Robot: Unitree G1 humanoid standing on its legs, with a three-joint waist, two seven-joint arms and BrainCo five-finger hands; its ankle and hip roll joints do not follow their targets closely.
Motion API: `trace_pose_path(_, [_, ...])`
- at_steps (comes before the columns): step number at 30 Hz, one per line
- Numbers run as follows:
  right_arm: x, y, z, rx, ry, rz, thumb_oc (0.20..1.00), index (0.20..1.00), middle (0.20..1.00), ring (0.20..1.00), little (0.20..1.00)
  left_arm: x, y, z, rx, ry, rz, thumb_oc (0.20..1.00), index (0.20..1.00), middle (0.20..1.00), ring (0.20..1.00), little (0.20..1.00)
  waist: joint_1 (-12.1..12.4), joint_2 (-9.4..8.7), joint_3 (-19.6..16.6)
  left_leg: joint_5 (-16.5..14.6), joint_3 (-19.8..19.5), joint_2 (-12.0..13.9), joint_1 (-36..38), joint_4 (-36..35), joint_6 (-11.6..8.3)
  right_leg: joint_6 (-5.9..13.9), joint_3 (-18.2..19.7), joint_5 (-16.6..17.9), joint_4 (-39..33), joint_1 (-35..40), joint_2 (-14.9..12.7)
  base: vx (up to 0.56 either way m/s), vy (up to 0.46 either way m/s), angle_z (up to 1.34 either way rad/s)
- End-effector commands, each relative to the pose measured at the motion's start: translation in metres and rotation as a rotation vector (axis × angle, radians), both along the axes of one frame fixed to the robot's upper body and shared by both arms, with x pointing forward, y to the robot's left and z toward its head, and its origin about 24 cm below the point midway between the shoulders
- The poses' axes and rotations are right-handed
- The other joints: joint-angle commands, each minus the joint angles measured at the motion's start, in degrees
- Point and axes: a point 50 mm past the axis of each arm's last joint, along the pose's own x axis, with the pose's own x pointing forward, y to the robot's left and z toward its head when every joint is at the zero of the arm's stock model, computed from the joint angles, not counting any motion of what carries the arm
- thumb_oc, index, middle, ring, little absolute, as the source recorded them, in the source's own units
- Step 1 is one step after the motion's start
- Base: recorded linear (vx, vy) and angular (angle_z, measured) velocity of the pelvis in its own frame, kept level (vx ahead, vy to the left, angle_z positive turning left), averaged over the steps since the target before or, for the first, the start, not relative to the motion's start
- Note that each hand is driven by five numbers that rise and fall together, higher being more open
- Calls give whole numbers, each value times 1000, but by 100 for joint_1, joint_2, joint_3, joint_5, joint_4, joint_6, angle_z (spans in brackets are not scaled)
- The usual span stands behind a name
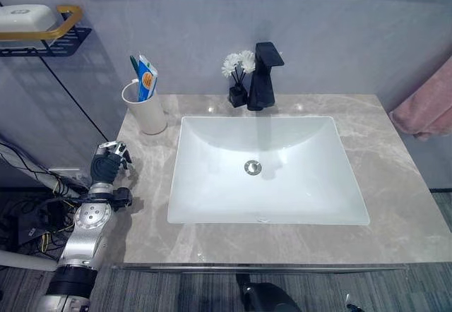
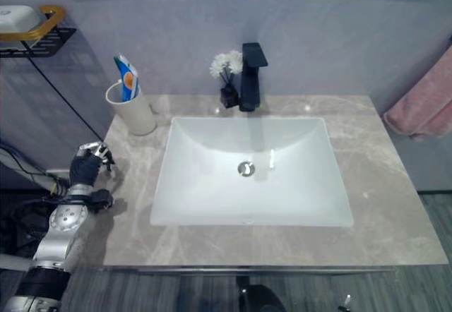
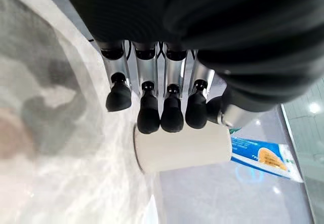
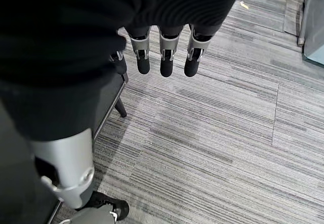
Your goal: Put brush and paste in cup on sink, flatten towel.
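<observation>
A white cup [image 1: 146,111] stands at the back left corner of the grey marble counter [image 1: 395,206]. A blue and white toothpaste [image 1: 147,78] and a green toothbrush [image 1: 133,63] stick up out of it. My left hand [image 1: 107,165] hovers at the counter's left edge, a little in front of the cup, closed and holding nothing. Past its fingers [image 3: 152,112] the left wrist view shows the cup [image 3: 182,150] and the toothpaste [image 3: 263,155]. A pink towel [image 1: 427,107] hangs bunched beyond the counter's right end. My right hand [image 4: 164,57] hangs open over the striped floor.
A white basin [image 1: 191,206] is set into the middle of the counter. A black tap [image 1: 263,79] and a small black vase of white flowers [image 1: 238,68] stand behind it. A wall shelf with a soap dish [image 1: 28,19] sits at the upper left.
</observation>
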Motion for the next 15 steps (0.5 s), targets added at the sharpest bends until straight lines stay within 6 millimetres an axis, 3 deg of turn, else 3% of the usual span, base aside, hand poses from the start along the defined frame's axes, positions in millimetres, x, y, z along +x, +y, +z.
trace_pose_path(1, [-4,-1,1,-4,-5,7,1000,1000,1000,1000,1000,9,10,37,25,-137,18,200,200,200,200,200,-200,-119,39,205,245,-455,266,158,127,594,299,236,153,-297,-250,0,0,0])
trace_pose_path(9, [-6,7,-3,13,37,75,1000,1000,1000,1000,1000,27,31,58,63,-150,117,200,200,200,200,200,-273,-99,332,193,431,-457,47,-1,142,600,381,334,236,-759,-219,-43,10,-5])
trace_pose_path(15, [-4,0,-1,-7,46,68,1000,1000,1000,1000,1000,47,44,91,114,-168,156,200,200,200,200,200,-388,-48,454,323,509,-372,-77,-162,68,572,396,390,161,-959,-211,-6,-15,-7])
